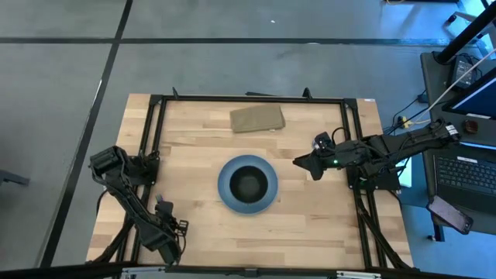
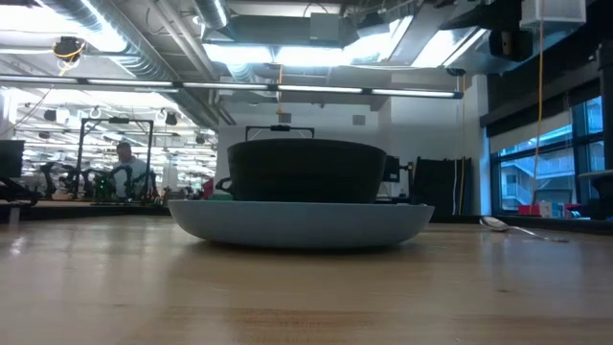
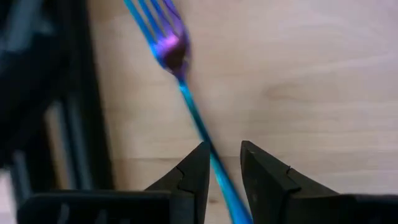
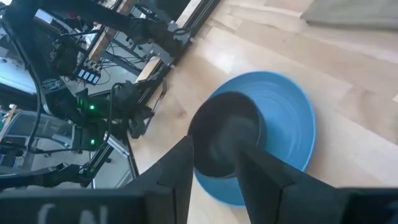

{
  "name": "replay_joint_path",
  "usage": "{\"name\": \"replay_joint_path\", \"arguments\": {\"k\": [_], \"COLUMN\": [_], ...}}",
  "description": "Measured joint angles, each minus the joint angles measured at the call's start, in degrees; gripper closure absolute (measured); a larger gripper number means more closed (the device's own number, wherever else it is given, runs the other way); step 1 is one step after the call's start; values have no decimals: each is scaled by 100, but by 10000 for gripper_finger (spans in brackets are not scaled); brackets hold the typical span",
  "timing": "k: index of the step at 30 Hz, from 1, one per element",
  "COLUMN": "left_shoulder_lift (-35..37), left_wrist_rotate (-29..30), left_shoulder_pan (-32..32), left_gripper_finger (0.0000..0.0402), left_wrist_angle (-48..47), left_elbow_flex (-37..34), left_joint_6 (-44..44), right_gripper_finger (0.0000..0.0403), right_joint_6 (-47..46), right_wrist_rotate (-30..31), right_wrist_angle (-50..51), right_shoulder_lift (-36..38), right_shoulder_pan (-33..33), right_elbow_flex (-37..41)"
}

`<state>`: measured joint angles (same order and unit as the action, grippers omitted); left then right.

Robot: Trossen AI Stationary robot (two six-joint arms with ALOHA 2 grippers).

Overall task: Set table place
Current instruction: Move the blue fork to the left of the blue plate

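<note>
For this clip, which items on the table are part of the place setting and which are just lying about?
Part of the job:
- plate
- black bowl, sitting on the plate
- fork, between the left end effector fingers
- spoon
- tan cloth napkin at the far side of the table

Lying about:
- nothing in view

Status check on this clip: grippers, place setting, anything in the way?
Left gripper open astride the fork handle at the table's left edge. Right gripper beside the plate; bowl sits on it. Tan cloth lies clear.

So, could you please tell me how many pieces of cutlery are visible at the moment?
2: a blue-handled fork with purple tines between the left tool's fingers, and a small silver spoon on the table beside the plate. Others may be hidden.
</note>
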<state>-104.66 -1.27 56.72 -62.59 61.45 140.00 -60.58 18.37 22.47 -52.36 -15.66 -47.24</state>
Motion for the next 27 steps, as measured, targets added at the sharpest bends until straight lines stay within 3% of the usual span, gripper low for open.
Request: {"name": "replay_joint_path", "arguments": {"k": [18, 27], "left_shoulder_lift": [476, 614], "left_wrist_rotate": [-1, -125], "left_shoulder_pan": [-170, -159], "left_gripper_finger": [337, 320], "left_wrist_angle": [26, -322], "left_elbow_flex": [-223, -254], "left_joint_6": [-106, -114], "right_gripper_finger": [285, 285], "right_joint_6": [64, 92], "right_wrist_rotate": [-2, -2], "right_wrist_angle": [6, 7], "right_shoulder_lift": [0, -2], "right_shoulder_pan": [87, 87], "right_elbow_flex": [1, 1]}}
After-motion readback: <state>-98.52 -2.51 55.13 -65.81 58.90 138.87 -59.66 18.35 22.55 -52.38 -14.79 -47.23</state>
